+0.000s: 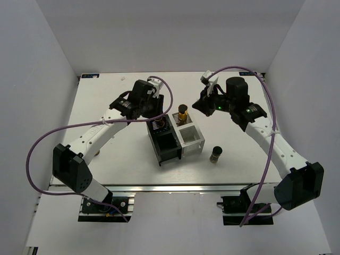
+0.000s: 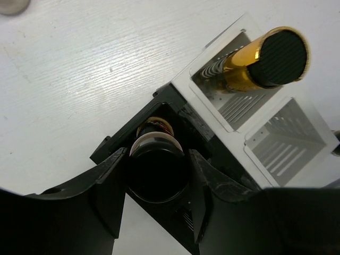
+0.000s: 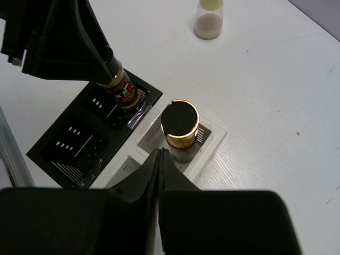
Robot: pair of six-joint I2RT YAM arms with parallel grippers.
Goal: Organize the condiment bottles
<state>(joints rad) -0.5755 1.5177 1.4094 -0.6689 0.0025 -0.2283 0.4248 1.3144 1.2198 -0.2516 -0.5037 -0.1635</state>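
1. Holding one dark brown bottle (image 3: 119,87), the left gripper (image 2: 156,162) has its fingers (image 2: 111,186) clamped on either side of the black cap.
2. This bottle's long axis stands near upright, leaning slightly. Its base sits at the mouth of the far cell of the black organizer (image 1: 166,149), directly beneath the fingers, so the coming move is judged to be a straight descent and release.
3. The amber-yellow bottle (image 1: 183,111) stands upright in the far cell of the white organizer (image 1: 192,150), which is set just right of the black one.
4. The right gripper (image 3: 160,156) hovers just right of the amber-yellow bottle with its fingers together, holding nothing.
5. A second dark brown bottle (image 1: 216,154) stands upright on the surface (image 1: 117,154), right of the white organizer and nearer the right arm, which seems better placed to fetch it.
6. The cream-white bottle (image 3: 209,18) stands alone on the surface, well apart from both organizers. It too remains unsorted.
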